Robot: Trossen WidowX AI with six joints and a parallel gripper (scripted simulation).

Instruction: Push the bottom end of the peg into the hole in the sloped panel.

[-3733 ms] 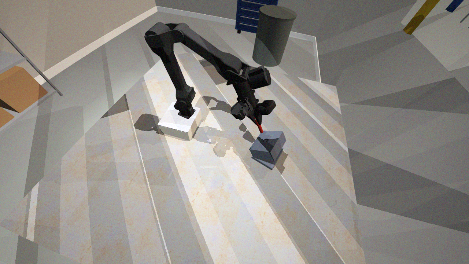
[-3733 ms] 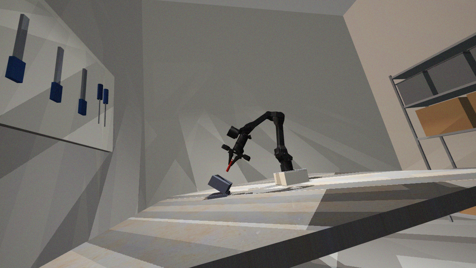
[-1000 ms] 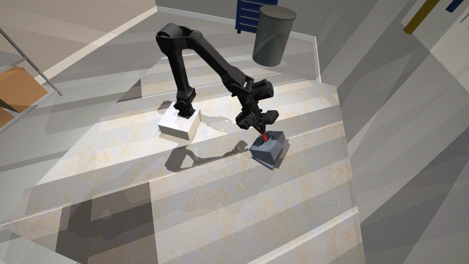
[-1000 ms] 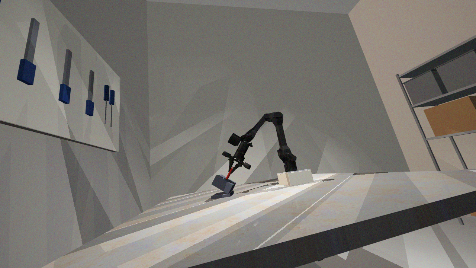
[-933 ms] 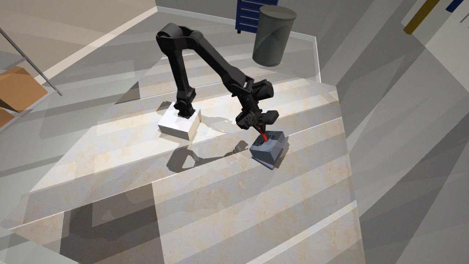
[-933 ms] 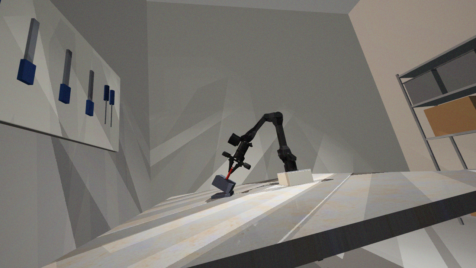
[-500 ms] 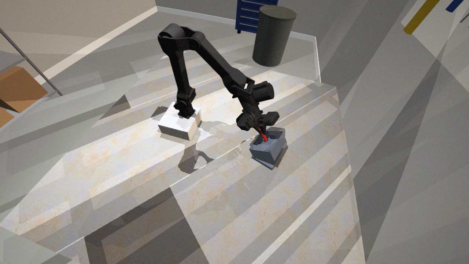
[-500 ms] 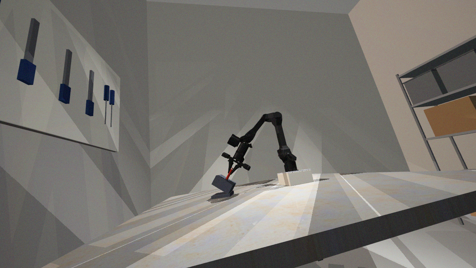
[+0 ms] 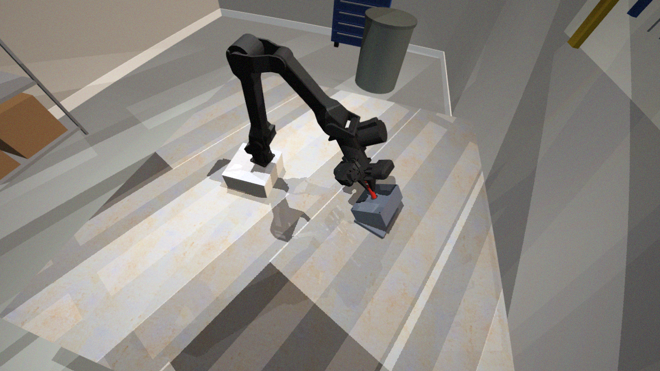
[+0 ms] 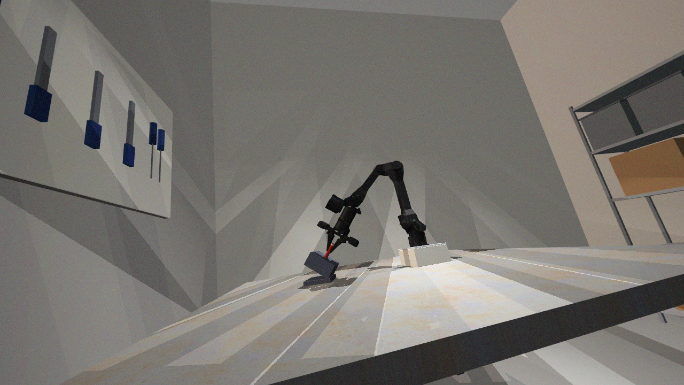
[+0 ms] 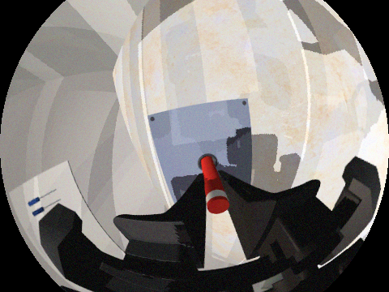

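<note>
The round red peg [image 9: 373,195] [image 10: 328,251] [image 11: 211,180] has a pale band near its top end. It is tilted, with its bottom end at the mouth of the round, dark-rimmed hole [image 11: 200,163] in the blue-grey sloped panel [image 9: 368,218] [image 10: 319,264] [image 11: 194,122]. The lower end appears to be inside the rim; how deep is hidden. My gripper [image 9: 370,188] [image 10: 331,247] [image 11: 211,176] is shut on the peg, close above the panel face, with the fingers on either side of the shaft. The peg looks roughly square to the face.
The arm's white base block [image 9: 244,184] [image 10: 425,255] stands on the table [image 9: 207,258] [image 10: 406,306], to one side of the panel. The panel sits on a small foot [image 9: 370,228] [image 10: 318,280]. A grey bin [image 9: 385,55] stands beyond the table.
</note>
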